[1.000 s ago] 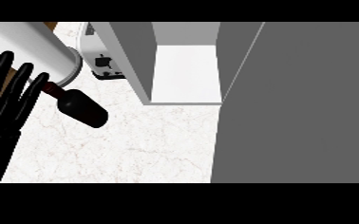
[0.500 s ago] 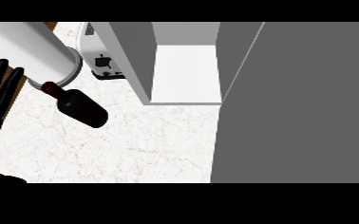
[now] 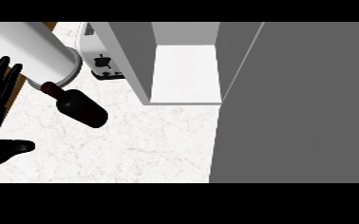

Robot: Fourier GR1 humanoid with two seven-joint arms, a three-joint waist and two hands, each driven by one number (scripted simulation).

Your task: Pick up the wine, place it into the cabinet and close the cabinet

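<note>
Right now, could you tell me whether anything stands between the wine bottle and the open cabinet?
Nothing visible does. The wine bottle stands on the counter left of the cabinet, whose door is swung open. Bare counter lies between them; the toaster sits farther back.

A black wine bottle (image 3: 82,107) with a dark red neck stands on a white marble counter (image 3: 140,147) veined in pale brown. Beside it sit a white toaster (image 3: 101,57) with black controls and a grey cabinet (image 3: 133,52) with a white interior shelf. The left hand (image 3: 8,83) is black.
</note>
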